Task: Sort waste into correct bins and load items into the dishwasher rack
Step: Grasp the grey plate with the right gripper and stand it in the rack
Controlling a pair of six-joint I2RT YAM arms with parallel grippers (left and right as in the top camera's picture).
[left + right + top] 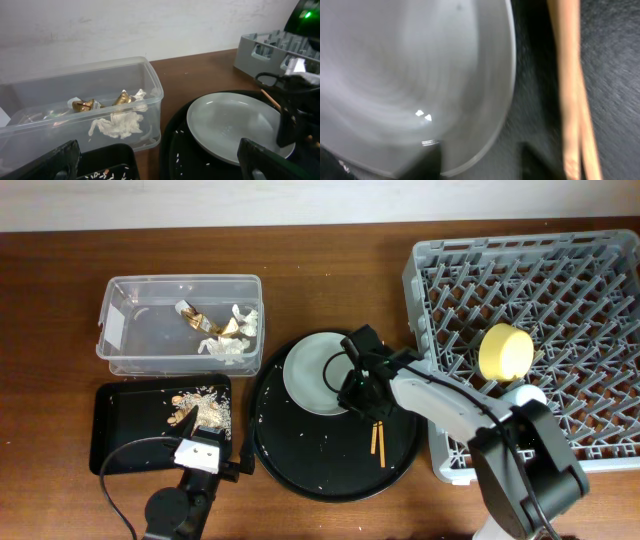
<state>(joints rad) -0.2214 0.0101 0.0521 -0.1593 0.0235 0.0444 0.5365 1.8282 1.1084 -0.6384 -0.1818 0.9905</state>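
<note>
We see the right end effector [480, 162] spread apart astride the rim of the pale grey-green round plate [310, 370], mid-frame on the large round black tray [300, 465]; the left end effector [157, 162], lower left, gapes wide.

Soft even light; right wrist view blurred, small glare spots on the plate [415, 80].
</note>
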